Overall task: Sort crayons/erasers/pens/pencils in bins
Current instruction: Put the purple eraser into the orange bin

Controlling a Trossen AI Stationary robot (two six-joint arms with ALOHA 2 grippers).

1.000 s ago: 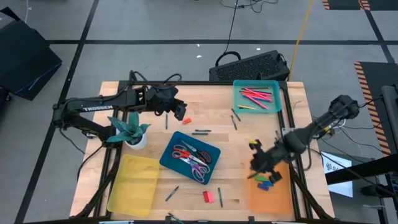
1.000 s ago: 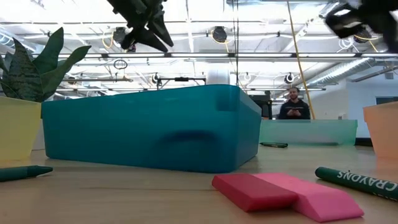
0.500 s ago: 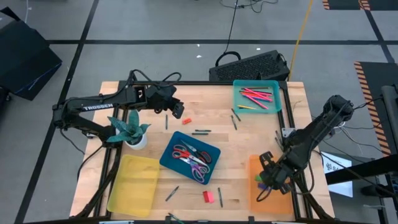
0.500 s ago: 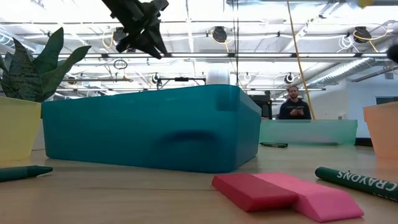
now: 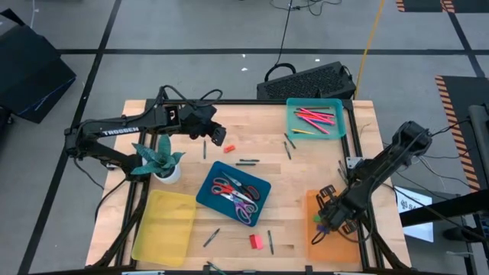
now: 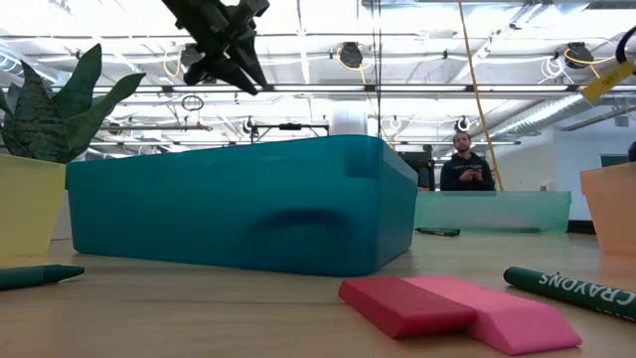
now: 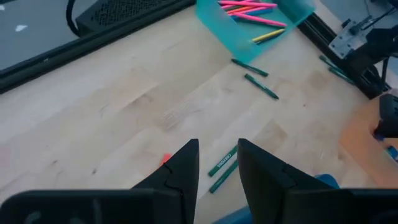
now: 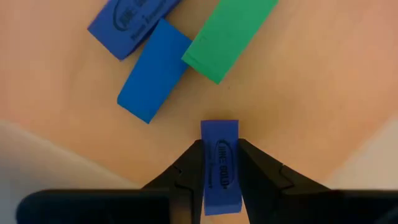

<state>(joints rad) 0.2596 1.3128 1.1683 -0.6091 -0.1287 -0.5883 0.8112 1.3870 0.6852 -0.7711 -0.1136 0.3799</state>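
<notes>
Eraser (blue) pinched between right gripper fingers.

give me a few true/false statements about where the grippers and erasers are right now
1. The right gripper is shut on a blue eraser over the orange bin. True.
2. The orange bin holds only red erasers. False: the right wrist view shows two blue erasers and a green eraser lying in it.
3. The left gripper holds a crayon. False: nothing is between its fingers, which stand slightly apart above the table.
4. A red eraser and a pink one lie on the table outside any bin. True.
5. The dark blue bin is empty. False: scissors lie in it.
</notes>
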